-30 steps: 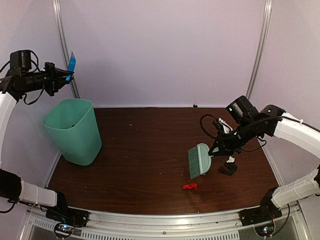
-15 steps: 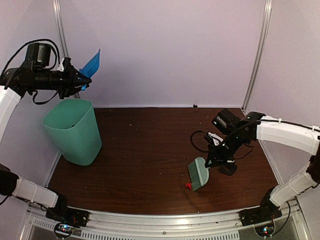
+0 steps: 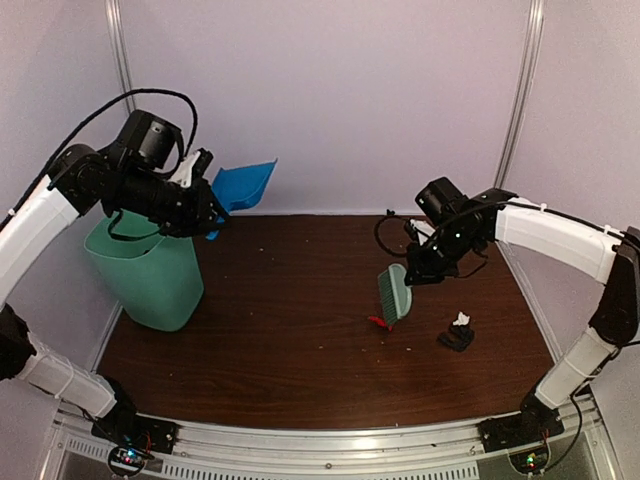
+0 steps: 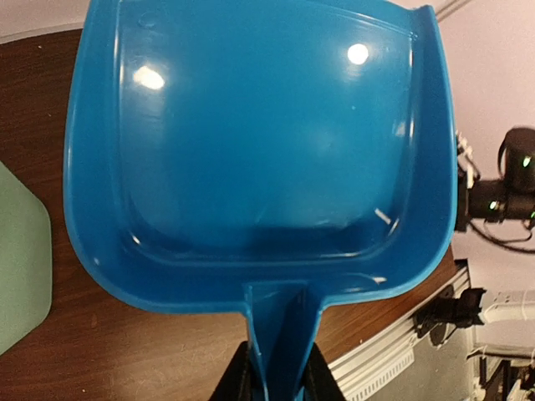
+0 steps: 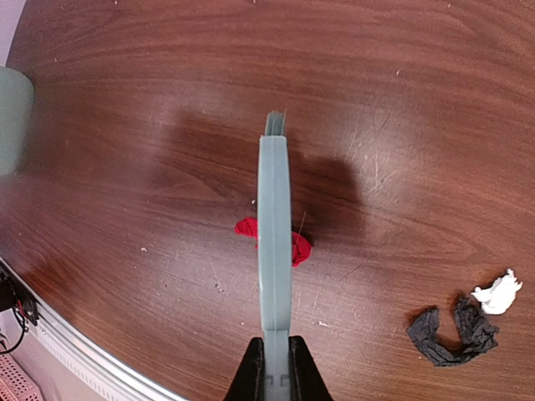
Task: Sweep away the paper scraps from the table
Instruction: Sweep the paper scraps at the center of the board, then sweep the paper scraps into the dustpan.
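**Top external view: brush on the red scrap, dustpan up by the bin**

From overhead I see my left fingers (image 3: 205, 205) closed on the handle of the blue plastic dustpan (image 3: 243, 186), held high beside the mint-green plastic bin (image 3: 150, 270), mouth tipped toward the middle. It is on its way down toward the middle, still well apart from the brush, and nothing is gathered yet for it to catch.

My right fingers (image 3: 420, 270) are clamped tight on the pale green hand brush (image 3: 394, 295), bristles down on the dark wood-grain desk (image 3: 280, 330) at the crumpled red paper scrap (image 3: 378, 322). That suits a push toward the dustpan's side. A twisted black scrap (image 3: 457, 340) and a small white scrap (image 3: 461, 321) lie touching each other, near the brush on its right, untouched.

The left wrist view adds what overhead hides: the dustpan is bare inside. The right wrist view, looking down the brush's spine, shows the red scrap poking out on both sides of it. Whether the bristles press it I cannot tell.
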`<state>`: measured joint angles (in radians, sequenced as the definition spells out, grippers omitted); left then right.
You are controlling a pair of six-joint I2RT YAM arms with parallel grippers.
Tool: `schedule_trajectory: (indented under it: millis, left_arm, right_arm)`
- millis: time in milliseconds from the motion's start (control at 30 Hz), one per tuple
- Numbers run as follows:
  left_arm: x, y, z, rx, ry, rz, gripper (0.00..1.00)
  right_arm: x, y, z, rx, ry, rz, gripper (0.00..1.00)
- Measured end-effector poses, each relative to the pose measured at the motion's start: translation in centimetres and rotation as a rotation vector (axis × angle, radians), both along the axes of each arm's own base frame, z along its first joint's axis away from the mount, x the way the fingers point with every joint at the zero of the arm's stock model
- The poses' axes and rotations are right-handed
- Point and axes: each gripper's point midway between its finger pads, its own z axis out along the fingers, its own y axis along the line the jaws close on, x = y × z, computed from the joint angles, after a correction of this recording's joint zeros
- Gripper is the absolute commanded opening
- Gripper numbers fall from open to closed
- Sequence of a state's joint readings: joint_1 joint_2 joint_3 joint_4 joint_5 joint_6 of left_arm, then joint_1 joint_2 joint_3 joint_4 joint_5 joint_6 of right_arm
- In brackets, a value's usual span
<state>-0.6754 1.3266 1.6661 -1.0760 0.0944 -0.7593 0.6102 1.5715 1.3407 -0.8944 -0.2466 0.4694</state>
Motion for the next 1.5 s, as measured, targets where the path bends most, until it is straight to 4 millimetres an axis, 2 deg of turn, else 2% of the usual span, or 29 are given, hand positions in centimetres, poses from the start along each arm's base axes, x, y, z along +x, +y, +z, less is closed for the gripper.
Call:
schedule_trajectory:
  millis: [133, 267, 433, 667, 867, 1000, 1100, 1300, 1500]
  left_arm:
    - [-2.1, -2.5, -2.7, 0.117, -0.007, -0.11, 0.0]
    - [-4.5, -4.2, -6.4, 0.264, -0.002, -0.218, 0.0]
    - [-6.3, -5.5, -11.9, 0.462, 0.045, -0.324, 0.0]
    - [-6.7, -5.3, -15.1, 0.563, 0.031, -0.398, 0.0]
    - [-6.6, -6.5, -15.1, 0.555, -0.027, -0.482, 0.0]
    - [-6.6, -7.2, -15.2, 0.555, -0.062, -0.543, 0.0]
    - [-6.7, -7.5, -16.0, 0.576, -0.065, -0.584, 0.0]
    - [-6.9, -7.3, -18.5, 0.639, -0.03, -0.634, 0.0]
    - [-7.7, -6.5, -21.7, 0.69, 0.044, -0.669, 0.0]
  right_arm:
    - [1.0, -0.7, 2.3, 0.009, -0.044, -0.008, 0.0]
    - [0.5, -2.3, 3.6, -0.002, -0.059, -0.034, 0.0]
    - [-0.5, -7.4, 4.9, -0.059, -0.089, -0.157, 0.0]
    - [-2.6, -13.4, 5.5, -0.198, -0.092, -0.354, 0.0]
    - [-5.1, -17.4, 4.7, -0.344, -0.046, -0.481, 0.0]
    - [-6.2, -18.7, 3.9, -0.399, -0.016, -0.509, 0.0]
    - [-6.5, -19.3, 2.8, -0.453, 0.014, -0.504, 0.0]
    - [-6.5, -19.0, -1.8, -0.554, 0.155, -0.427, 0.0]
    - [-5.7, -17.9, -4.1, -0.559, 0.217, -0.364, 0.0]
